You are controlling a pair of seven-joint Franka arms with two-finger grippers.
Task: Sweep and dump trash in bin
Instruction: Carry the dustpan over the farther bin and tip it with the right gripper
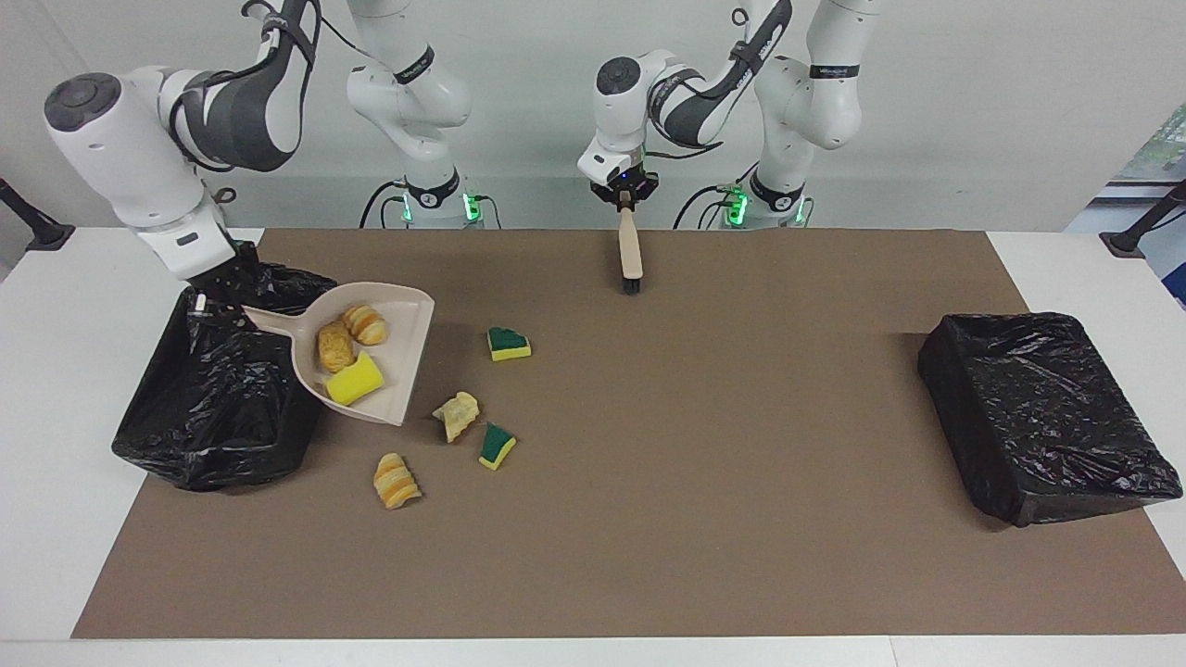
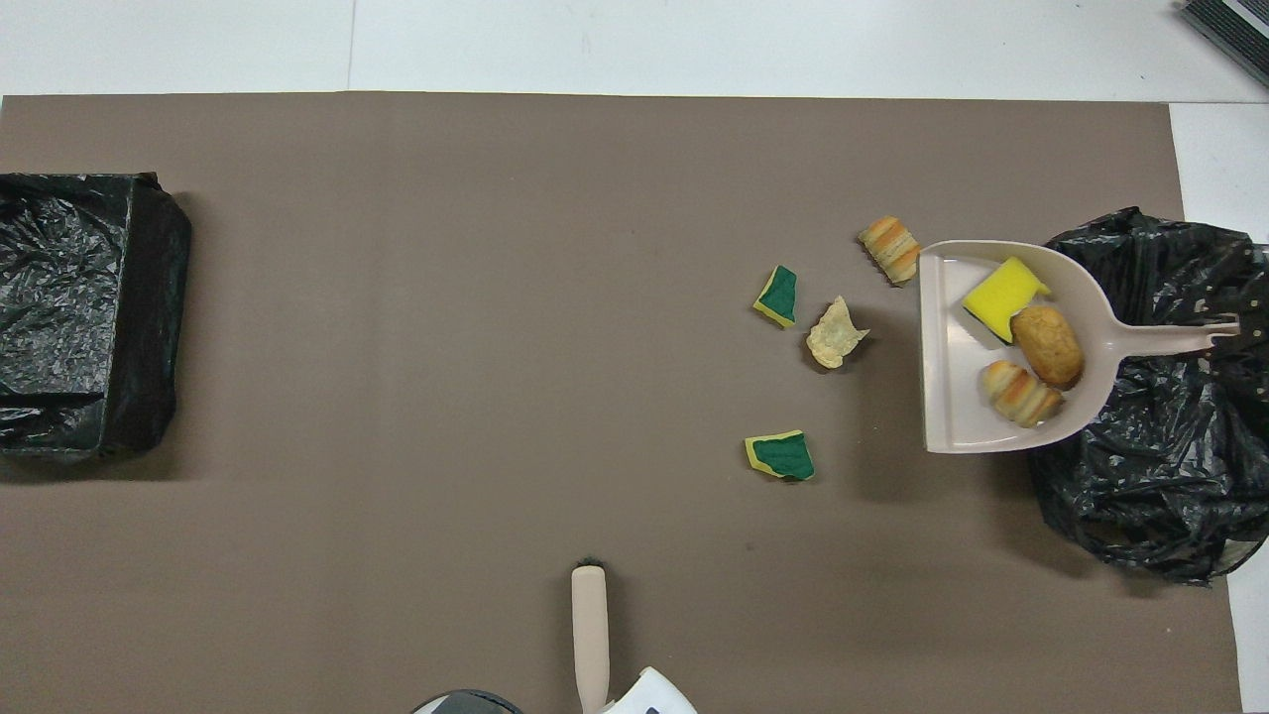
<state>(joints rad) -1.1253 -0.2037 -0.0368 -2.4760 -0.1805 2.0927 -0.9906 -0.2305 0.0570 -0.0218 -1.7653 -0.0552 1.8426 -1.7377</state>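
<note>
Right jaws (image 1: pixel 206 289) clamped on dustpan (image 1: pixel 408 315) handle over bin (image 1: pixel 222 398) at right arm's end — three scraps (image 1: pixel 352 357) aboard, four (image 1: pixel 463 417) on desk (image 1: pixel 704 435) beside pan. Tilt lip-end down, slowly. Left jaws (image 1: pixel 628 196) grip brush (image 1: pixel 631 255), waiting.

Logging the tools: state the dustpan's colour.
The dustpan is plain beige, with no pattern; the overhead view shows it best.

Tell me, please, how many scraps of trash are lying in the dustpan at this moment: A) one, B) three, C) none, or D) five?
B: the dustpan, held by the right gripper beside a black-lined bin, carries a yellow sponge bit and two bread pieces, while four other scraps lie on the brown mat.
</note>
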